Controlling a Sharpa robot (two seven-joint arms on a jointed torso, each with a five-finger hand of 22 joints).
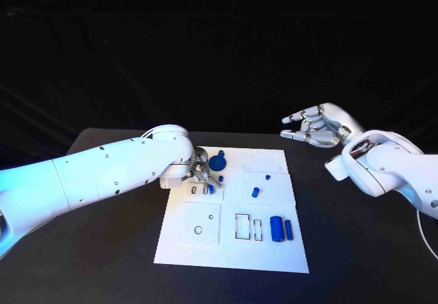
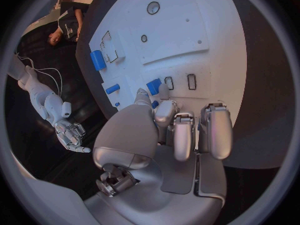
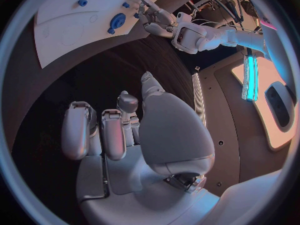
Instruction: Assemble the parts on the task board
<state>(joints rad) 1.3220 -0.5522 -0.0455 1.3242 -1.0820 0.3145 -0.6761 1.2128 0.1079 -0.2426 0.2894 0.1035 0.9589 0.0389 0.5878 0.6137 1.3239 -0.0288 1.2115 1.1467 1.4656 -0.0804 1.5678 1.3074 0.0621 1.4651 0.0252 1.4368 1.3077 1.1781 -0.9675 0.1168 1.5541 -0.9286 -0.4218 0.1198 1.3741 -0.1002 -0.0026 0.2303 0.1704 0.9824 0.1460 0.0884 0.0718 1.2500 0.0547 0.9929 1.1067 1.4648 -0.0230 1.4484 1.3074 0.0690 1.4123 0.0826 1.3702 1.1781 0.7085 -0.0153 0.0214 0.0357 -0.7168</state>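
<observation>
left hand [image 1: 199,172] reaches for blue part [image 1: 210,188] on task board [image 1: 233,250]

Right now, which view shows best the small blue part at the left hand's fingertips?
The left wrist view: the blue part sits close-up at the left hand's fingertips, beside two rectangular slots on the task board. The head view shows it half-hidden under that hand; the right wrist view shows it tiny.

The head camera is looking down on the task board [image 1: 233,209] from above. Each wrist camera is sitting close behind its own hand, only the left one facing the board.
</observation>
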